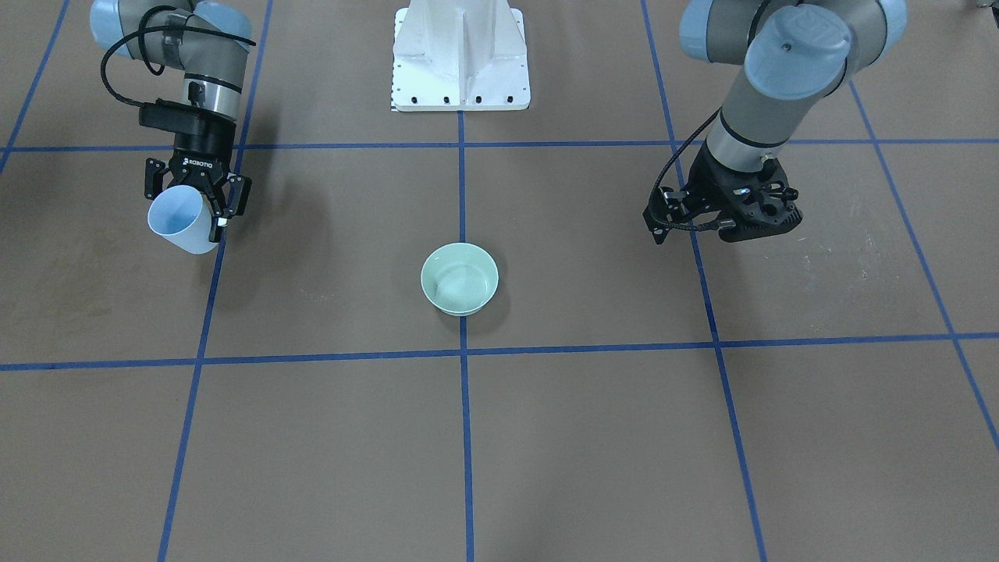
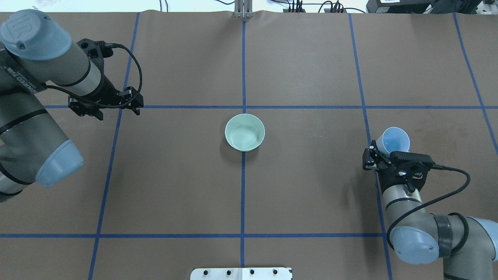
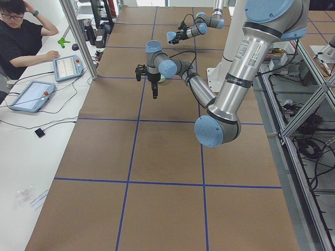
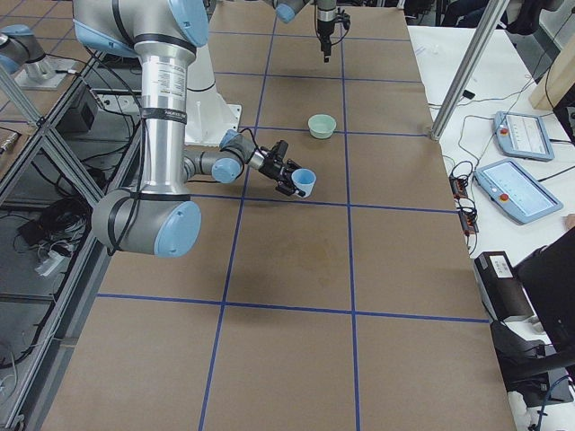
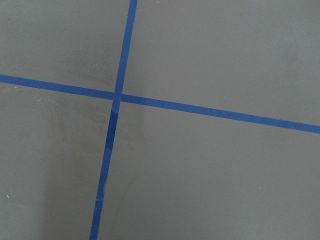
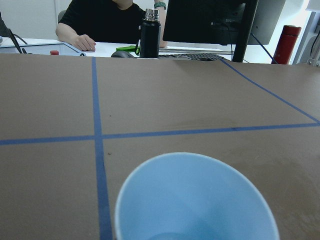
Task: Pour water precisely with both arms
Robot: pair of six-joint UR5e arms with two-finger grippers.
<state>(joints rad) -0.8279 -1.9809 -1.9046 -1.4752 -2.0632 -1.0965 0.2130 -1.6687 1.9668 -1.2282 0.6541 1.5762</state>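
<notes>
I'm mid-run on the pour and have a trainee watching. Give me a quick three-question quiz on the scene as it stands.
1. True or false: the green bowl sits on a blue tape line.
2. Which tool holds the light blue cup? A the left tool, B the right tool, C neither.
3. Short answer: is the cup above the bowl?

Key:
1. True.
2. B.
3. No. It is held tilted in the air, well off to the robot's right of the bowl.
</notes>
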